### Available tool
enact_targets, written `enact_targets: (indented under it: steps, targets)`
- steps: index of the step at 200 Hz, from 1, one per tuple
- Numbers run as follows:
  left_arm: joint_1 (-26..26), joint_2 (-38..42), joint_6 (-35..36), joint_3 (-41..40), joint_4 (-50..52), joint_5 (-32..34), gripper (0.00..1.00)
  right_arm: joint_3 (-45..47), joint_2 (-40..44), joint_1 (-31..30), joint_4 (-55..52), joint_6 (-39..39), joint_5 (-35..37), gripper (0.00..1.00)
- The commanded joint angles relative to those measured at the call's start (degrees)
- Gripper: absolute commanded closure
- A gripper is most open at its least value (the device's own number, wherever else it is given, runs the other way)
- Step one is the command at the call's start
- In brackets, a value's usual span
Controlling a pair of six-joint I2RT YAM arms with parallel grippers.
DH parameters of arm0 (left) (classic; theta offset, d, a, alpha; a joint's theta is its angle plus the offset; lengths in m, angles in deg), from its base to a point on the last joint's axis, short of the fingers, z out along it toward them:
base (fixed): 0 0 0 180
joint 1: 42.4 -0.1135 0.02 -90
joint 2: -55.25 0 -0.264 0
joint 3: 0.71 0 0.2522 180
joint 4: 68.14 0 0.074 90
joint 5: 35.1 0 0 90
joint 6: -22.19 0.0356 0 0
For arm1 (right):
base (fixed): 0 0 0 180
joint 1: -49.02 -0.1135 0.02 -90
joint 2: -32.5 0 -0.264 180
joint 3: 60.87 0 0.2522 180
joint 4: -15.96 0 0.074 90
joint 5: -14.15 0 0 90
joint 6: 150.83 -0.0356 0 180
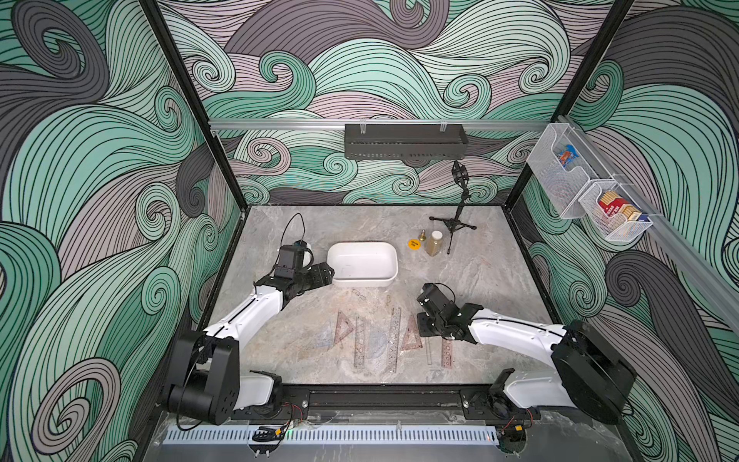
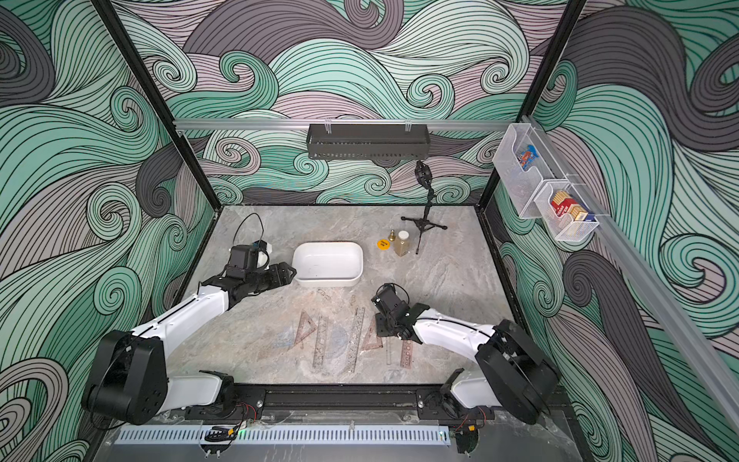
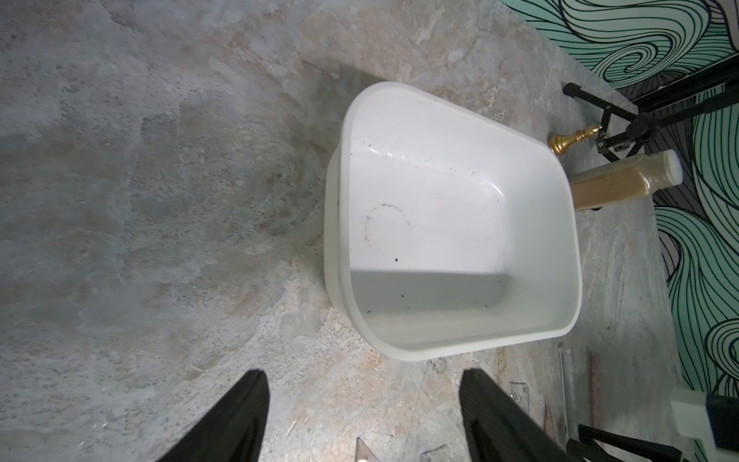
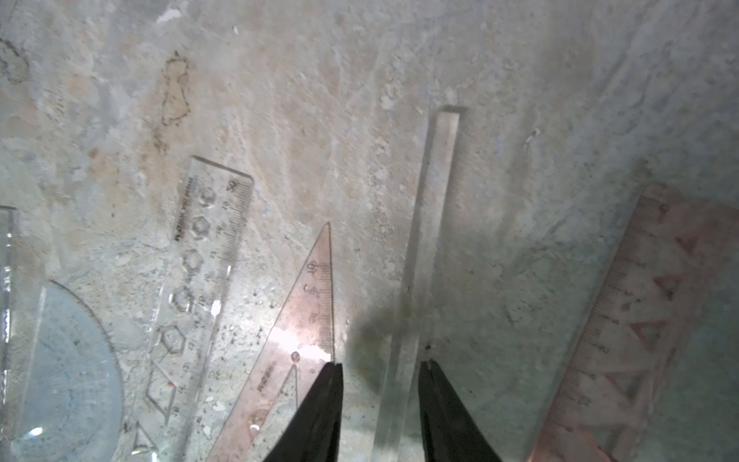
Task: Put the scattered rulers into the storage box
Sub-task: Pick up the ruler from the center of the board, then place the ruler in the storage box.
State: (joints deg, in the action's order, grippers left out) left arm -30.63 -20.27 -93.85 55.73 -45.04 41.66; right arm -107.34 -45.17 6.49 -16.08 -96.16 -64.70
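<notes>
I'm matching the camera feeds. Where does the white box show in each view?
Both top views: white box mid-table.
Left wrist: the box large, just ahead of the left gripper.
Right wrist: not in it.
Shared landmark: the capped bottle beside it, also missing from the right wrist.

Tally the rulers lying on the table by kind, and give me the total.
Straight strips: 4
Triangles: 3, one of them bluish and faint
Protractor: 1
Total: 8, all on the table, none in the storage box.
</notes>
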Motion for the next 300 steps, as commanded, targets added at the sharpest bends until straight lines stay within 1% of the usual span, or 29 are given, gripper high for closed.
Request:
enact_targets:
  steps: [1,45,79,98,122,146,166,183,202,225,249,267,300]
  targets:
    - [0.29,0.41,1.34,0.35,0.08,0.19,0.21,1.18,-0.29,-0.63,-0.96,-1.82,1.28,0.68]
    - [0.28,0.40,1.31,0.32,0.08,-0.13,0.21,2.81,-0.29,-0.72,-0.94,-2.81,1.92,0.77]
    - [0.29,0.78,1.32,0.25,0.15,-0.04,0.21,2.85,0.29,-0.72,-0.97,-2.81,2.36,0.87]
    - [0.28,0.95,1.10,0.22,0.50,-0.11,0.21,2.74,0.85,-0.46,-1.22,-3.20,3.76,0.93]
    - [0.28,1.83,0.65,0.13,1.70,-1.20,0.21,0.84,1.96,0.62,-1.17,-0.21,2.93,1.00]
    - [0.32,3.50,0.29,-0.13,2.62,-2.58,0.21,-5.14,3.06,1.72,-1.20,8.15,4.31,1.00]
    - [0.27,4.92,0.46,-0.30,3.29,-3.06,0.21,-13.33,0.86,2.62,-0.95,17.72,5.60,1.00]
    - [0.27,5.99,1.14,-0.73,3.45,-2.67,0.21,-21.70,-3.37,2.75,-0.88,26.69,3.82,1.00]
    - [0.27,6.40,1.26,-1.23,3.15,-2.92,0.21,-30.98,-9.71,2.79,-0.88,36.76,-0.36,1.00]
    - [0.27,6.23,1.31,-1.61,3.07,-3.83,0.21,-41.36,-17.91,2.82,-1.04,46.93,-3.09,1.00]
    - [0.29,6.61,1.11,-2.68,1.79,-4.29,0.21,-52.08,-26.27,2.67,-0.93,54.79,-4.25,1.00]
    - [0.27,6.28,1.17,-2.35,1.75,-4.35,0.21,-58.80,-32.53,2.71,-1.08,58.93,-4.44,1.00]
    - [0.26,6.57,1.04,-2.21,2.52,-2.79,0.21,-65.37,-41.49,1.96,-1.11,65.46,-2.61,1.00]
